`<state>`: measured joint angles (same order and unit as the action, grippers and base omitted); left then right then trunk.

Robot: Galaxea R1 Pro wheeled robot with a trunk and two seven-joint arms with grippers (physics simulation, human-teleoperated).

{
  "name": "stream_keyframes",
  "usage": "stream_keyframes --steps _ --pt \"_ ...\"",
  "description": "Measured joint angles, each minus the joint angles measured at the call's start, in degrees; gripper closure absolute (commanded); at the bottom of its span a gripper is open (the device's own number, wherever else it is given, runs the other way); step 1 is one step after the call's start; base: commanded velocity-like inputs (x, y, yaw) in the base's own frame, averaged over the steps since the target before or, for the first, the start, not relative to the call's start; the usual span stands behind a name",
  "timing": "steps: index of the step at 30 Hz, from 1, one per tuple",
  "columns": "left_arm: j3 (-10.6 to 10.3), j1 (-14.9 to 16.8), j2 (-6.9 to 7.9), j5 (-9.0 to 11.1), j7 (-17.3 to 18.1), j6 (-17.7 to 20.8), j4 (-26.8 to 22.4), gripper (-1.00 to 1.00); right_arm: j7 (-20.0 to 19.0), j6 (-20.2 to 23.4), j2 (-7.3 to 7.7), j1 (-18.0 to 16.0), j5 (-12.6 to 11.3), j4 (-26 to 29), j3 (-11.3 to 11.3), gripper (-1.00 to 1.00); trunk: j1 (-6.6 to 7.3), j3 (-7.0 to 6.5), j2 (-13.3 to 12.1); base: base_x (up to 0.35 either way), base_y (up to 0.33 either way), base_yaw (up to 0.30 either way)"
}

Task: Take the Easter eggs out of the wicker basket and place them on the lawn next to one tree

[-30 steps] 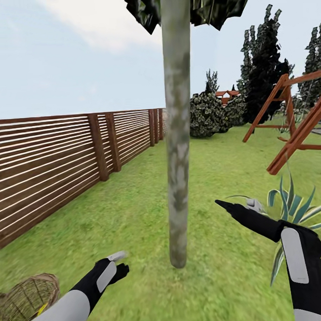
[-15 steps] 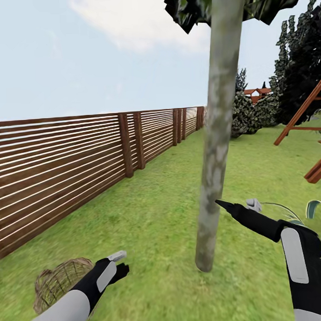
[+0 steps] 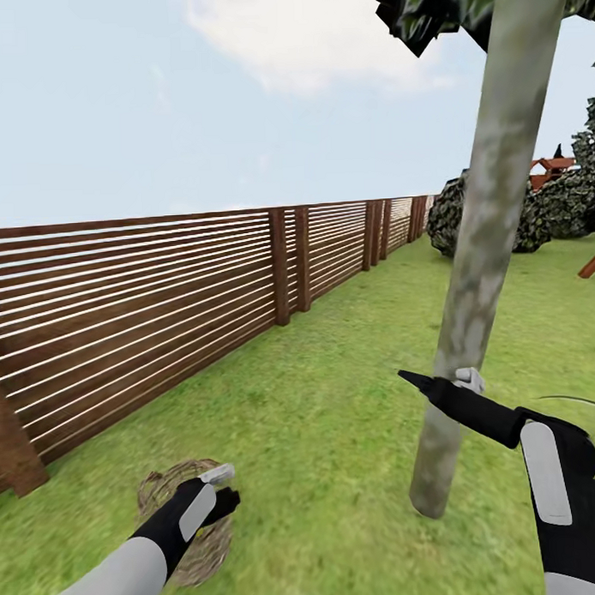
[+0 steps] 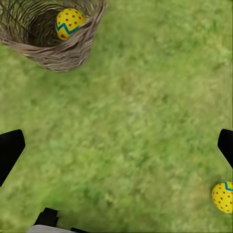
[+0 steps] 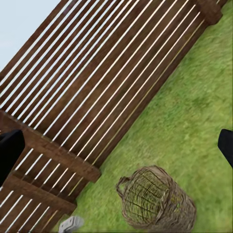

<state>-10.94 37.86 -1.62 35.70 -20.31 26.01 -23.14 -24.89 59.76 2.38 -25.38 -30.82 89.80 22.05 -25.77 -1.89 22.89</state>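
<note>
The wicker basket [image 3: 158, 489] rests on the lawn [image 3: 336, 416] low at the left of the head view, partly behind my left gripper [image 3: 225, 489]. In the left wrist view the basket [image 4: 63, 56] holds one yellow dotted Easter egg [image 4: 70, 23]. A second egg [image 4: 223, 196] lies on the grass away from the basket. The left gripper [image 4: 116, 150] hangs open above bare grass. The tree [image 3: 481, 282] rises with a pale mottled trunk at the right, and my right gripper [image 3: 438, 380] is open in front of it. The right wrist view looks across at the basket [image 5: 155, 199].
A brown slatted fence [image 3: 160, 294] runs along the left side of the lawn into the distance. Round leafy bushes [image 3: 543, 212] stand behind the tree, and a red-brown beam [image 3: 592, 261] pokes in at the right edge. Open grass lies between fence and tree.
The head camera has swung left, so tree, fence and basket have all slid right in the picture and the basket shows more fully. Both arms keep the same pose.
</note>
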Motion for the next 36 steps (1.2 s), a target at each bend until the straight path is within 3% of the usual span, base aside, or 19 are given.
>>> stream_keyframes --steps 18,36 --pt "0.06 0.0 0.03 -0.01 0.04 -0.01 0.0 -1.0 0.0 -0.01 0.01 0.01 -0.01 -0.01 0.02 -1.0 0.0 -0.01 -0.02 -0.124 0.179 0.291" --pt "0.14 -0.2 0.17 0.09 0.22 0.03 -0.51 -1.0 0.0 0.0 0.08 0.01 0.02 0.0 0.07 -1.0 0.01 -0.01 -0.02 -0.012 0.021 0.291"
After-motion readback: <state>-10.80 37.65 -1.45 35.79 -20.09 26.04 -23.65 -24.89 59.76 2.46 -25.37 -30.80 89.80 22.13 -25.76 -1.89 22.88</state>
